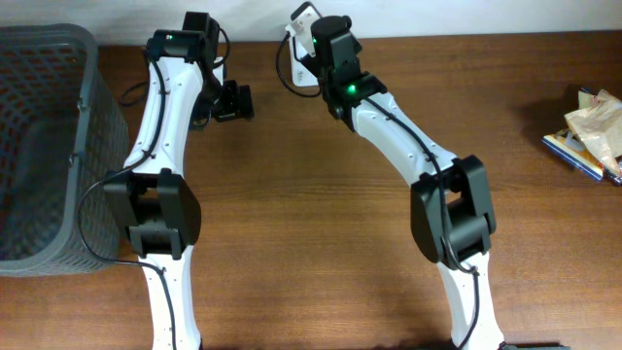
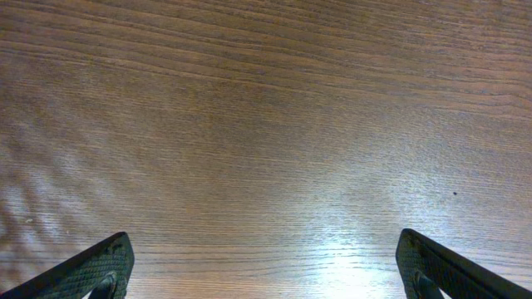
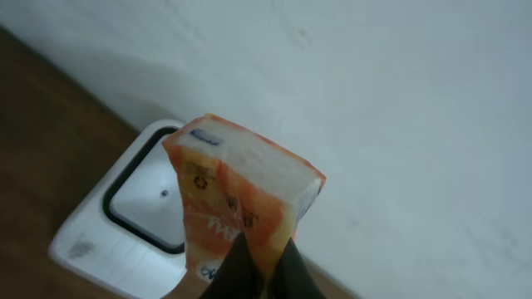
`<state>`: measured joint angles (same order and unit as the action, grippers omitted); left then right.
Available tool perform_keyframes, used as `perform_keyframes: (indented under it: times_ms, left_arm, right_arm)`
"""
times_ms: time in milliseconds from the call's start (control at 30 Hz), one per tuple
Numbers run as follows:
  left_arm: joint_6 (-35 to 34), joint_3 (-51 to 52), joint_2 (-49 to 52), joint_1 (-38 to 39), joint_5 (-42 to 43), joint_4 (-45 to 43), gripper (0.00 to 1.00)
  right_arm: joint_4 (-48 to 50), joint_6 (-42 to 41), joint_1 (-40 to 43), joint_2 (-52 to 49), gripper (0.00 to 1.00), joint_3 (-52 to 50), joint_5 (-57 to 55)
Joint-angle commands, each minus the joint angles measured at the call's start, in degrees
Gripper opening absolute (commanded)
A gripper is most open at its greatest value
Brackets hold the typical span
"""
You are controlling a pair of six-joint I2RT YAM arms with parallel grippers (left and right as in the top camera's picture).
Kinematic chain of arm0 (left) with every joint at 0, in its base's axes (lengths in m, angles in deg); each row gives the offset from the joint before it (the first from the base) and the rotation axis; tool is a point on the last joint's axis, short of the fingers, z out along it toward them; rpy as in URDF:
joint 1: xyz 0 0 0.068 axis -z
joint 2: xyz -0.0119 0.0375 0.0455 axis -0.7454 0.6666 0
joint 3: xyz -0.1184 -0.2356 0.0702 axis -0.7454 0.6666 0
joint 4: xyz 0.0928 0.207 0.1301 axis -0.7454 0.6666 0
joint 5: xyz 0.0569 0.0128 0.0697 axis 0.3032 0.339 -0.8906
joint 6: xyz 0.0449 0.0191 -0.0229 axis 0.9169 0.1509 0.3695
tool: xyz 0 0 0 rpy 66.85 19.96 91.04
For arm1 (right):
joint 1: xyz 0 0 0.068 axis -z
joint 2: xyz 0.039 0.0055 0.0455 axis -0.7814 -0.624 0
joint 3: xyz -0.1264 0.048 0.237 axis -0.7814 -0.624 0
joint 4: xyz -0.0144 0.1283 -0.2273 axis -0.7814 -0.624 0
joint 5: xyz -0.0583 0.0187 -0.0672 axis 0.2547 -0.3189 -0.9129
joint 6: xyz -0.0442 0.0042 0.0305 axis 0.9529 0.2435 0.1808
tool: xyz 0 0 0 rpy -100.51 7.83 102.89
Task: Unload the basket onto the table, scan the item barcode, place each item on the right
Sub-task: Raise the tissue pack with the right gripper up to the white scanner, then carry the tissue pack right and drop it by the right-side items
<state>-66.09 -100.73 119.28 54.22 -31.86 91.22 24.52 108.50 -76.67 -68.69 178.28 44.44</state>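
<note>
Left gripper [image 1: 234,102] hangs over the wooden counter [image 1: 321,194]. A dark mesh basket [image 1: 44,146] stands at the left edge, and the right arm's wrist reaches to the far edge above a white barcode scanner [image 1: 297,44]. A few crinkled packets [image 1: 593,131] lie far right.

From the left wrist, its fingers [image 2: 91,270] stand wide apart, with only bare wood grain between them.

From the right wrist, the right gripper [image 3: 258,262] is pinched together on the lower edge of an orange packet [image 3: 237,195]. The packet is held upright over the scanner's dark-framed window [image 3: 145,199], against a white wall [image 3: 374,83].
</note>
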Motion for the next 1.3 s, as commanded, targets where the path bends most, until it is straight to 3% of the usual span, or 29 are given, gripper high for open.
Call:
perform_keyframes:
  times_ms: [0,733,833,1000,1133,1267]
  left_arm:
    - [-0.3,0.2,0.3,-0.1,-0.6,0.1,0.99]
    - [-0.3,0.2,0.3,0.1,-0.6,0.1,0.99]
    - [-0.3,0.2,0.3,0.1,-0.6,0.1,0.99]
    - [-0.3,0.2,0.3,0.0,-0.6,0.1,0.99]
    - [-0.3,0.2,0.3,0.0,-0.6,0.0,0.99]
    - [-0.3,0.2,0.3,0.0,-0.6,0.1,0.99]
  right_arm:
    - [4.1,7.3,0.2,-2.0,0.04,0.6,-0.9]
    - [11.8,9.2,1.0,-8.1,0.04,0.6,0.3]
    - [12.8,4.2,1.0,-8.1,0.04,0.7,-2.8]
    - [12.5,-10.5,1.9,-6.7,0.04,2.8,-18.2]
    - [4.5,-18.0,4.4,-3.2,0.04,4.0,-21.4]
    - [-11.2,-31.1,11.4,2.9,0.04,4.5,-21.8]
